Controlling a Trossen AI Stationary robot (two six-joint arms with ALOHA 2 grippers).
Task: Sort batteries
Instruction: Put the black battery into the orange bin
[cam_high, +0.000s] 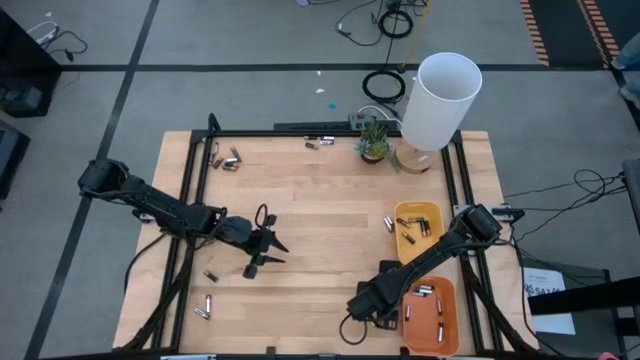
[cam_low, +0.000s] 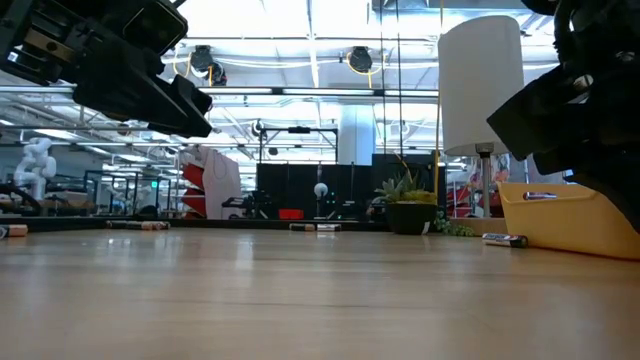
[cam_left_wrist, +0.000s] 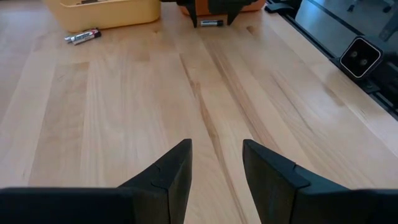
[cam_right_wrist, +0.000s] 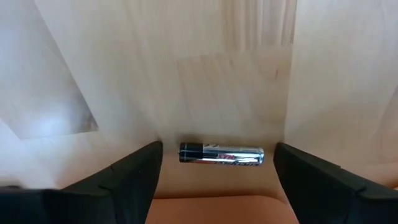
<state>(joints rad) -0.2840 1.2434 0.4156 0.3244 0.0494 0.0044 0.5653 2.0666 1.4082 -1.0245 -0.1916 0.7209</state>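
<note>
Right claw (cam_right_wrist: 216, 168) is down low at the near edge of the wooden surface (cam_high: 320, 200), just beside the orange tray (cam_high: 432, 312), and its fingers (cam_right_wrist: 134, 177) stand wide apart with one silvery battery (cam_right_wrist: 221, 154) lying flat between them, untouched on either side, right at the orange tray's edge. Over on the other side, the left claw (cam_left_wrist: 216, 165) hangs above bare wood toward the left middle of the surface, fingers partly apart with nothing between them. Batteries are scattered all over: a little cluster (cam_high: 226, 160) near the far left corner, a pair (cam_high: 318, 143) along the far edge, two or three (cam_high: 204, 305) near the front left corner, and one pair (cam_left_wrist: 83, 37) lying just outside the yellow tray (cam_high: 418, 232). Several dark cells sit inside the yellow tray, and a few silvery ones lie in the orange tray nearer the front. A white lamp shade (cam_high: 440, 98) and a small potted plant (cam_high: 374, 138) stand at the far edge of the surface.
</note>
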